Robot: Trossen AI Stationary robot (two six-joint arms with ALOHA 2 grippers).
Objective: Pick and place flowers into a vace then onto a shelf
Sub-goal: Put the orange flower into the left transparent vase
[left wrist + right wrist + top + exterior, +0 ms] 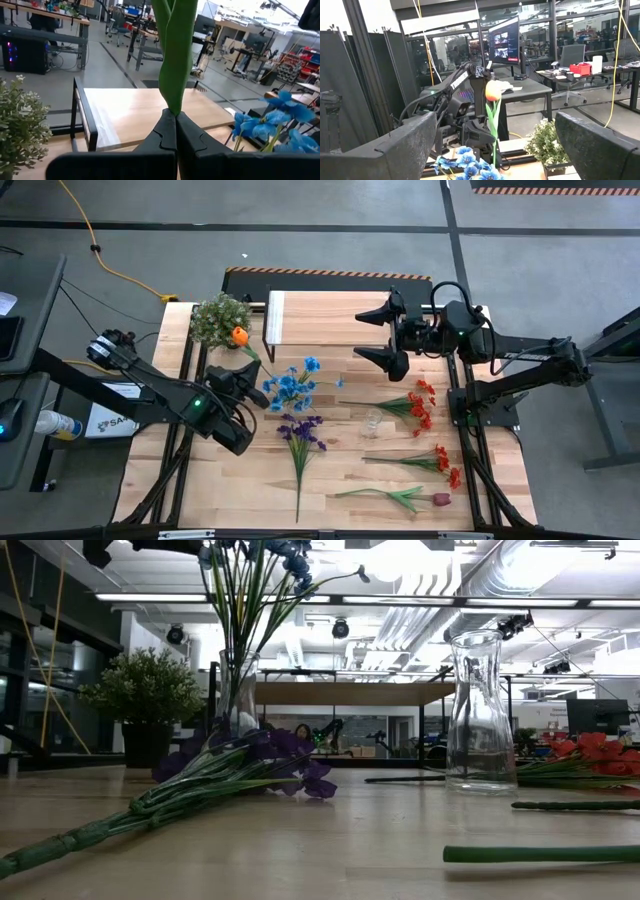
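Left gripper clamped on orange flower's green stem, blue flowers just beside; right gripper spread wide, holding nothing.

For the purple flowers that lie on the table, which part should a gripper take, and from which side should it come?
Probably the bare green stems, well below the bloom. The purple flowers lie flat on the table, bloom toward the shelf, stems running to the near edge. A gripper coming straight down, fingers across the stems, should close cleanly; nothing lies against that stretch.
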